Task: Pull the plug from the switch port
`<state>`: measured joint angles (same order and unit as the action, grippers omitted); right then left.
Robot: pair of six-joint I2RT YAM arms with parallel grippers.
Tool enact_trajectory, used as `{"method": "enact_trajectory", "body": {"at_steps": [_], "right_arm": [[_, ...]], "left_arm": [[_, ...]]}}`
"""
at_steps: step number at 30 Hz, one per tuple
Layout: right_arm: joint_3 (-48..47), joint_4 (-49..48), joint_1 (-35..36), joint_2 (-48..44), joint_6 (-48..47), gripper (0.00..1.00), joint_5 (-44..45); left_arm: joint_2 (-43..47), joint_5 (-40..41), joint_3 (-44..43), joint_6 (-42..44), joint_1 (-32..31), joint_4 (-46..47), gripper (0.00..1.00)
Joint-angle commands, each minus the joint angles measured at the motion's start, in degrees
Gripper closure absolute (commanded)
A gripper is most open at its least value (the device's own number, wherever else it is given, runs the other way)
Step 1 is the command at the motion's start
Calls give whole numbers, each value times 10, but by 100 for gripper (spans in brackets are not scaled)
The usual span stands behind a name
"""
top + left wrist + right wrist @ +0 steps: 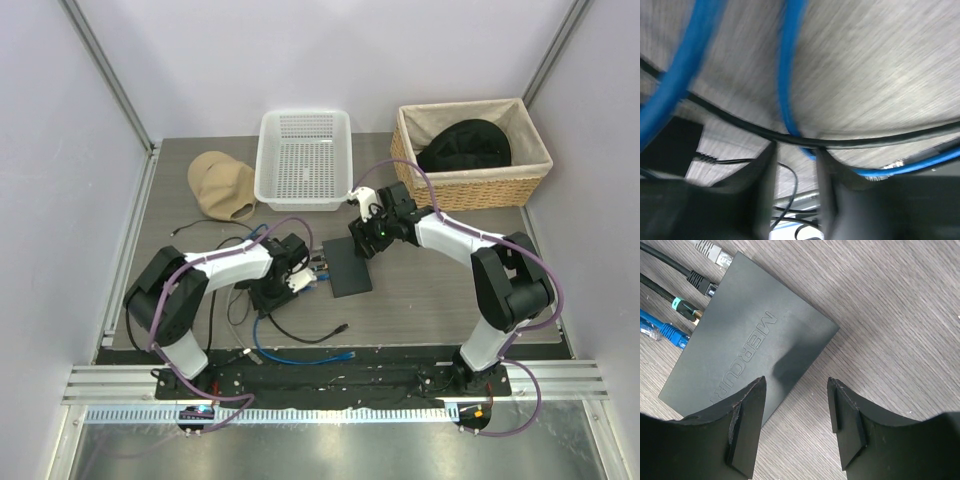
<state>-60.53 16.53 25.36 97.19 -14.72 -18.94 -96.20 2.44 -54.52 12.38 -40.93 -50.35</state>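
Right tool (796,382) hangs open above the switch (750,335), a flat matte-black embossed box on the table (890,315) with plugs (701,282) along one edge; whether the left tool (796,150), among cables (787,75), grips anything is unclear.

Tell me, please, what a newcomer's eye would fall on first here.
The black switch at mid-table, with plugs along its left edge, draws the eye first. Next come the blue cable looping in front of it and the wicker basket at far right holding a dark hat.

Bright, even light; left wrist view blurred
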Motion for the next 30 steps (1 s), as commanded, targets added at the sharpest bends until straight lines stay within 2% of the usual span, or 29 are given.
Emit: {"method": "enact_trajectory", "body": {"at_steps": [1,3,4,5,7,9,15,22,26,28,30], "right_arm": [[-26,-13,-3,-1,-7,40,2],[-25,-12,-5,-2,-7,40,3],[-27,-12,-5,-2,-7,40,3],[-26,-12,-5,-6,-7,40,3],[-27,-12,-7,-9,-7,40,3],[-26,-12,-9,-9,-7,40,1],[-32,-19,-10,-1,0,40,-4],[-37,-26,-10,-7,1,40,1],[-26,-24,-10,-15,0,40,0],[-20,-25,-10,-21,0,40,0],[-11,-27,-11,-26,0,40,0]], "left_arm": [[-32,33,30,18,1,23,81],[-28,36,39,22,3,39,89],[-24,35,37,22,4,36,97],[-14,1,35,33,8,17,100],[8,-21,29,47,14,-3,100],[54,-76,30,111,27,-36,100],[140,-48,26,263,85,-129,100],[105,17,-8,330,99,-261,100],[116,54,-20,375,106,-300,100],[131,37,-33,405,116,-320,100],[150,-7,-82,418,122,-340,100]]}}
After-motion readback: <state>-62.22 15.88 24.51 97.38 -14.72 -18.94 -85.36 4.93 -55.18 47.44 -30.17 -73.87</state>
